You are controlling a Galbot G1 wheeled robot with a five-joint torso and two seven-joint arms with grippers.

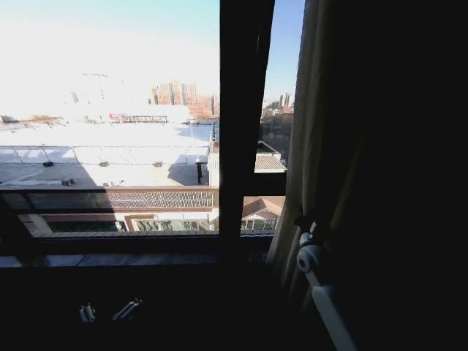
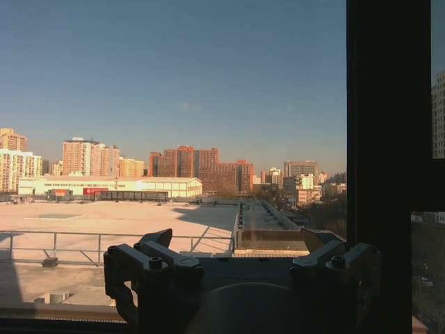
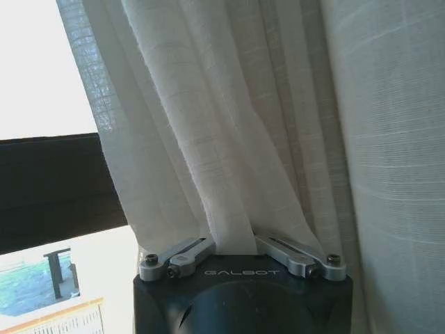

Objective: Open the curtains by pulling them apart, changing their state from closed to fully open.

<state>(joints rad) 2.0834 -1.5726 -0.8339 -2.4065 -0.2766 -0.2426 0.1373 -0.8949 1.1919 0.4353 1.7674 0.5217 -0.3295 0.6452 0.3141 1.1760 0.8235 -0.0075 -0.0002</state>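
One sheer white pleated curtain panel [image 3: 229,125] bunched at the window's right, right gripper [image 3: 233,247] pinching its folds, left gripper [image 2: 240,261] spread wide, well apart from fabric.

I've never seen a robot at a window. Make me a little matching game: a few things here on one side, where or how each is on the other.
Things:
1. sheer white pleated curtain
2. right gripper
3. left gripper
4. dark vertical window frame bar

States:
A. open, holding nothing, facing the rooftops
B. shut on a fold of fabric
C. bunched at the window's right side
D. standing between two panes

Pairs: 1-C, 2-B, 3-A, 4-D
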